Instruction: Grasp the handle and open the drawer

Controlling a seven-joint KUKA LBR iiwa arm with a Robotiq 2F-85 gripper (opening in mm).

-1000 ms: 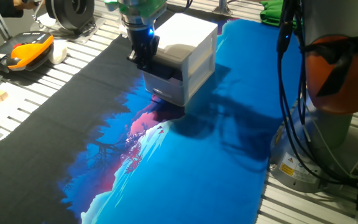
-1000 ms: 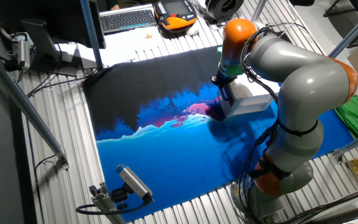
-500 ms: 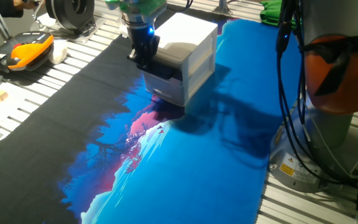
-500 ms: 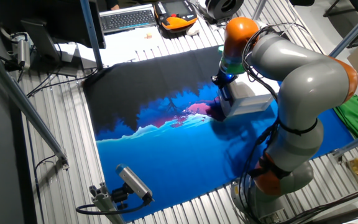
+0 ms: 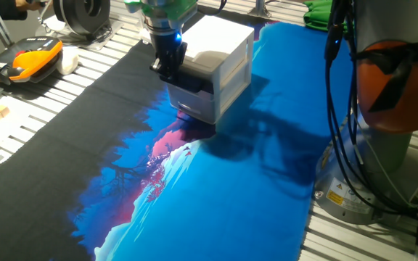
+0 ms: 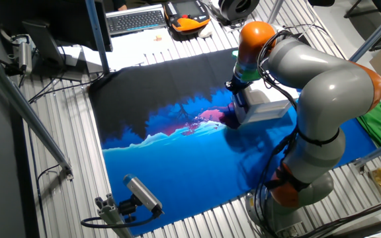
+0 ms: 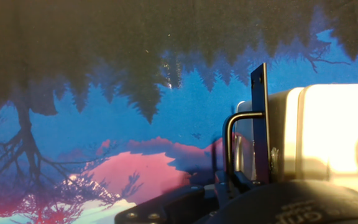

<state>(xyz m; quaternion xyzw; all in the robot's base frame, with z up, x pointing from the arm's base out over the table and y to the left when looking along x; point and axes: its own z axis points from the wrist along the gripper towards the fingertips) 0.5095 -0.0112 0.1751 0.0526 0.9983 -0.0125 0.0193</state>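
While both fixed views show only the gripper [image 5: 168,64] high against the front of the white cabinet [image 5: 216,54] on the printed cloth [image 5: 216,188], the hand view brings out the black handle [image 7: 259,130] standing clear of the pale drawer [image 7: 328,134]. Whether the fingers pinch the bar cannot be told.
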